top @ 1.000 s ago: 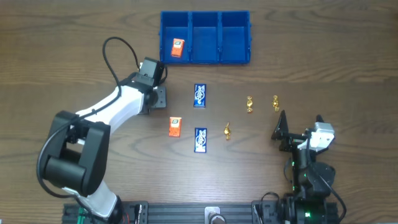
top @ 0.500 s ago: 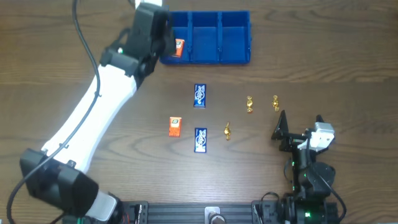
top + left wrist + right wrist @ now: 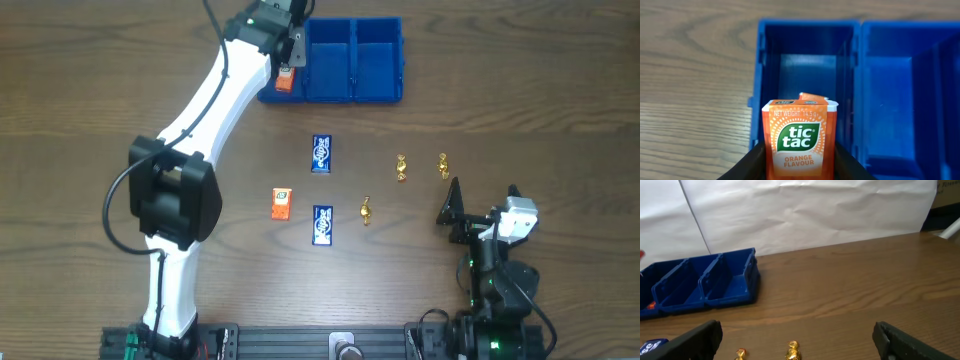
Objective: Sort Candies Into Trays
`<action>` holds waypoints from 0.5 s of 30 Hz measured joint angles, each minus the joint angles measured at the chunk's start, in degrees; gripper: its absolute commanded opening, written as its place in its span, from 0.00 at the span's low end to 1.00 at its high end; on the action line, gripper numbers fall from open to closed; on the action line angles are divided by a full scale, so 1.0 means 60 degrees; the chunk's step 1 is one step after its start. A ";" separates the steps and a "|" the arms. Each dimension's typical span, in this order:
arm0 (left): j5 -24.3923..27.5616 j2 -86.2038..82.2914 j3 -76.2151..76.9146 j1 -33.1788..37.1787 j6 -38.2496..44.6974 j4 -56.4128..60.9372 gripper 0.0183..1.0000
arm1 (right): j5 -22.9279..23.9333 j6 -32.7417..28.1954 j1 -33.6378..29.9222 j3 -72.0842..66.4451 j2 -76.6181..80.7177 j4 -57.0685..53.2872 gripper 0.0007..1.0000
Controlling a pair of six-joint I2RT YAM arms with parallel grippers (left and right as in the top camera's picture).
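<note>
My left gripper is over the left compartment of the blue three-compartment tray, shut on an orange candy box held upright between its fingers. A bit of orange shows just behind the box, over the compartment floor. A second orange box lies on the table. Two blue candy packets and three gold-wrapped candies lie mid-table. My right gripper stands open near the table's right front, apart from the candies.
The tray's middle and right compartments hold nothing. In the right wrist view the tray stands far off, with two gold candies close by. Bare wooden table lies at the left and far right.
My left arm has swung from the table's left middle up to the tray's left compartment. The right arm and the loose candies have not moved.
</note>
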 measured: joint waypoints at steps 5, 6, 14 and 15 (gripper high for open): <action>0.0127 0.0277 0.0000 0.0033 -0.0011 0.0026 0.33 | 0.0000 0.0000 0.0000 0.0000 -0.0004 0.0000 1.00; 0.0146 0.0280 0.0000 0.0033 -0.0011 0.0026 0.34 | 0.0000 -0.0004 0.0000 0.0000 0.0000 0.0000 1.00; 0.0186 0.0280 0.0044 0.0120 -0.0007 0.0044 0.80 | 0.0000 0.0000 0.0000 0.0000 0.0000 0.0000 1.00; 0.0182 0.0280 0.0044 0.0135 0.0033 0.0047 0.85 | 0.0000 -0.0004 0.0000 0.0000 0.0000 0.0000 1.00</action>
